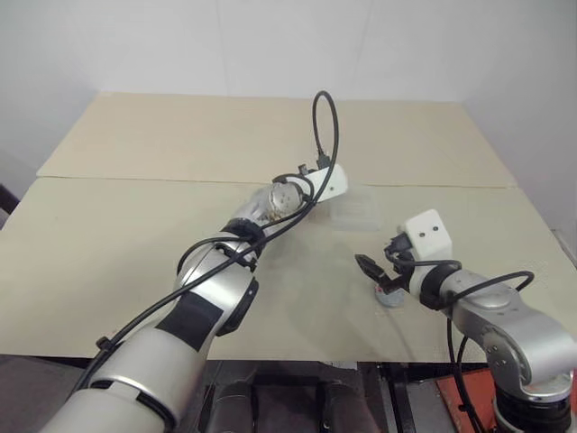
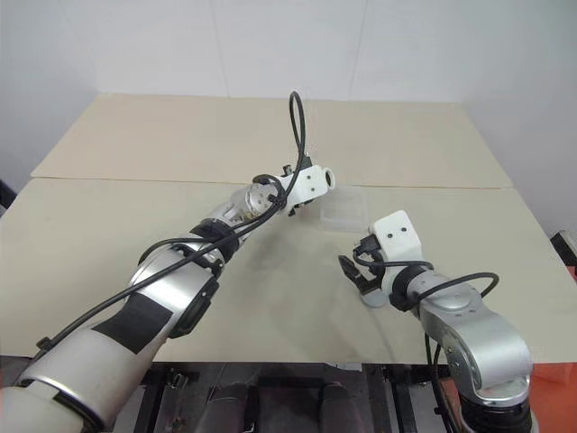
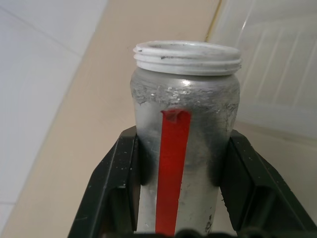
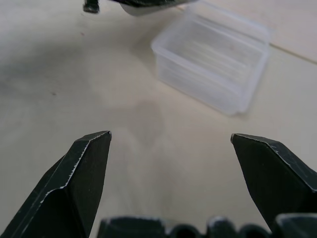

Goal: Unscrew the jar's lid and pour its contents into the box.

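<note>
1. Table (image 1: 135, 234): bears all items.
2. Box (image 4: 213, 64): near centre, apparently empty.
3. Left gripper (image 3: 181, 163): clamped on jar (image 3: 185, 129), uncapped, beside box; pouring pending.
4. Right gripper (image 4: 171, 148): spread wide, empty.
5. Lid (image 1: 389, 296): unscrewed, resting beneath right gripper.

The left arm stretches forward and across the table, its tool (image 3: 183, 168) clamped on the jar (image 3: 185, 124), black fingers (image 3: 119, 183) pressed against both of its sides. The right arm bends in from the right, its tool (image 4: 171, 144) held low over the table, pointing slightly downward with jaws spread wide and empty.
</note>
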Motion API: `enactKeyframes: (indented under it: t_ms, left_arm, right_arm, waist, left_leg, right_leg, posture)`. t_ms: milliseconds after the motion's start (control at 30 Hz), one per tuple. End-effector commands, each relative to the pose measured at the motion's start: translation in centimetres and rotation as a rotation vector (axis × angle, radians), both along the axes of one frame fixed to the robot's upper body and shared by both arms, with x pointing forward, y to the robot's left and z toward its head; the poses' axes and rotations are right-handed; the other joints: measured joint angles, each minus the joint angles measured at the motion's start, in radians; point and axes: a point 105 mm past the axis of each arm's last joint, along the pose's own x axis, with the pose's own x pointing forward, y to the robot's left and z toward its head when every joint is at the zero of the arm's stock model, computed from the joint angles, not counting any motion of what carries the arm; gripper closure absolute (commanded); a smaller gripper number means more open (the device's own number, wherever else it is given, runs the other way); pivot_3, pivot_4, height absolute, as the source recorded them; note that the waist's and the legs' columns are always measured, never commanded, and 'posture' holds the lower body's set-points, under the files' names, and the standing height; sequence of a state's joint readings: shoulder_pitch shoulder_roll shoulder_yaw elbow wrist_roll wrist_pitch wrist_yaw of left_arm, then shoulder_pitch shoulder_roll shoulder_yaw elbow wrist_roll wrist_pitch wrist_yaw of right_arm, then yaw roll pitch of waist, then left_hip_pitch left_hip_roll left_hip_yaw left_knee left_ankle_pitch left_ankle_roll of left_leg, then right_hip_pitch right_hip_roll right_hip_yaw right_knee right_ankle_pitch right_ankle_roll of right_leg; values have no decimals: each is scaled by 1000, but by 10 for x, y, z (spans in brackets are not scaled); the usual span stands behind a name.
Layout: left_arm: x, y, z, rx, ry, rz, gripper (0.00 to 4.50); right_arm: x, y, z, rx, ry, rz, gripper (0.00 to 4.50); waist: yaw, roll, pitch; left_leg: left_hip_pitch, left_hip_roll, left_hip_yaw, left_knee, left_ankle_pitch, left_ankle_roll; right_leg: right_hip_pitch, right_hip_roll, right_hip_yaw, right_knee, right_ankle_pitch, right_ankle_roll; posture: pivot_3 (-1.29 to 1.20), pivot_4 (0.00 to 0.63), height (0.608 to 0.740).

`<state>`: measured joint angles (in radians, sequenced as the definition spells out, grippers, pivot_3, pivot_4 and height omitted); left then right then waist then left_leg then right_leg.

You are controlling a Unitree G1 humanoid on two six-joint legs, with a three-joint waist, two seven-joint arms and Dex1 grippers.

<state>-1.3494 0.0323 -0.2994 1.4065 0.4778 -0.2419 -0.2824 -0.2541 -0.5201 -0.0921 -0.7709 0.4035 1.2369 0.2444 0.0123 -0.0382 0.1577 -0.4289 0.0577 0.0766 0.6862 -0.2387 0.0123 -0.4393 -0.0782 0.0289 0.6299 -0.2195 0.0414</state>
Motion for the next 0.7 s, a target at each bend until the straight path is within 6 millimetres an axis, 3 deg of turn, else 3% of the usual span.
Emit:
enactKeyframes:
  t_ms: [33, 133, 233, 400, 500, 700]
  left_arm:
    - [2, -10, 34, 107, -230, -26, 2647]
    - [1, -18, 55, 400, -547, -81, 2647]
    - [-3, -28, 67, 566, -731, -139, 2647]
    - [-15, -50, 61, 969, -1048, -335, 2647]
    - [-17, -53, 54, 1076, -1085, -382, 2647]
    - [-19, -58, 52, 1117, -1117, -413, 2647]
  right_arm:
    - [0, -4, 10, -21, -58, -9, 12]
    - [-2, -5, 9, -36, -58, -17, 12]
    - [-4, -5, 8, -36, -59, -22, 12]
    - [-8, -5, 6, -31, -59, -39, 12]
    - [-10, -6, 6, -22, -64, -54, 12]
    - [-15, -7, 3, 1, -60, -88, 12]
  waist:
    - [1, 0, 0]
    - [2, 0, 0]
    - [3, 0, 0]
    - [2, 0, 0]
    - [1, 0, 0]
    - [0, 0, 0]
  left_leg:
    - [0, 0, 0, 0, 0, 0]
    - [0, -2, -1, 0, 0, 0]
    - [-1, -3, -3, 0, 0, 0]
    - [-1, -4, -4, 0, 0, 0]
    - [-1, -4, -4, 0, 0, 0]
    - [-1, -4, -4, 0, 0, 0]
  right_leg:
    - [0, 0, 0, 0, 0, 0]
    - [0, -1, 0, 0, 0, 1]
    - [0, -1, 0, 0, 0, 1]
    - [0, -2, 0, 0, 0, 2]
    - [0, -2, 0, 0, 0, 2]
    - [0, -2, 0, 1, 0, 2]
  posture:
    - [0, 150, 740]
    - [0, 150, 740]
    - [0, 150, 740]
    - [0, 150, 740]
    - [0, 150, 740]
    - [0, 150, 740]
